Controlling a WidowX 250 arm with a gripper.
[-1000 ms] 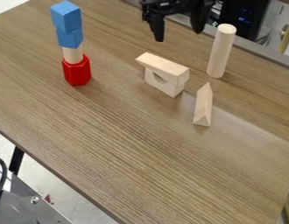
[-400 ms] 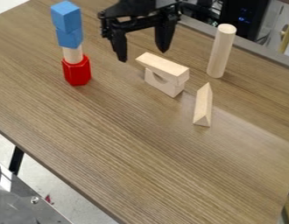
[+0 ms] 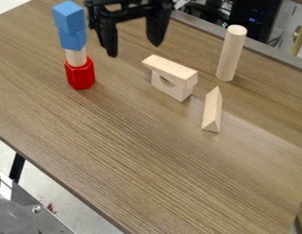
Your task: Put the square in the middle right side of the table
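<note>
Black claw (image 3: 134,49) at top of frame, left of center, fingers wide apart, nothing held. Just left of it, upper left of frame: stack with upper blue cube (image 3: 69,17), the likely square, on lower blue cube (image 3: 73,39), then short wooden piece (image 3: 76,57), red hexagonal block (image 3: 80,75) at bottom. Below right of claw: flat wooden block (image 3: 170,69) on arch block (image 3: 171,87). Further right: triangular block (image 3: 212,110) lying down, wooden cylinder (image 3: 231,53) upright, upper right.

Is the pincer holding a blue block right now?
No, the pincer is open and empty, and both blue blocks are stacked above the red block.
</note>
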